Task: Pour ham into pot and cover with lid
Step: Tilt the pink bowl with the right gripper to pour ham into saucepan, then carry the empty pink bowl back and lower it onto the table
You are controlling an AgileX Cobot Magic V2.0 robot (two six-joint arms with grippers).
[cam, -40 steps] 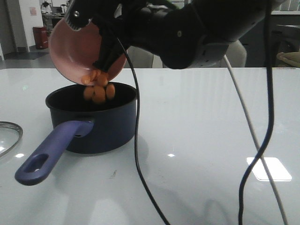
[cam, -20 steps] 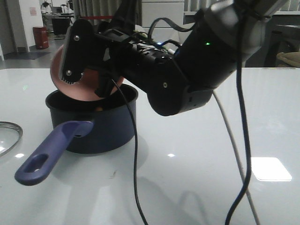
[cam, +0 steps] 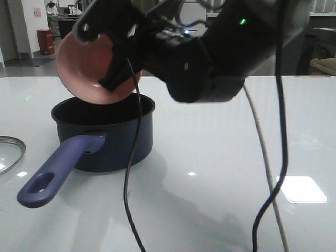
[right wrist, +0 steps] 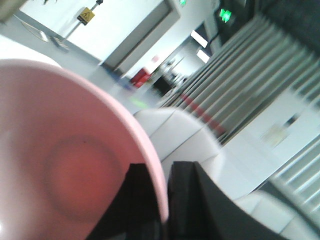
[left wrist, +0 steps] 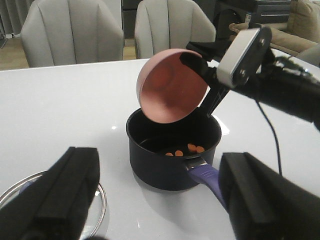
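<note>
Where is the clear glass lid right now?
The clear glass lid lies flat at the table's left edge in the front view, left of the dark navy saucepan.

Front view is taken low across the counter [cam: 220,157]. Pot [cam: 105,136] and bowl [cam: 89,73] are shared with left wrist view; right wrist view is pressed against the bowl.

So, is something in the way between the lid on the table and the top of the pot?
Yes. The tilted pink bowl, gripped at its rim by the right tool, hangs directly over the pot opening. The lid lies on the table beside the pot, near the open left tool. Ham pieces lie inside the pot.
</note>
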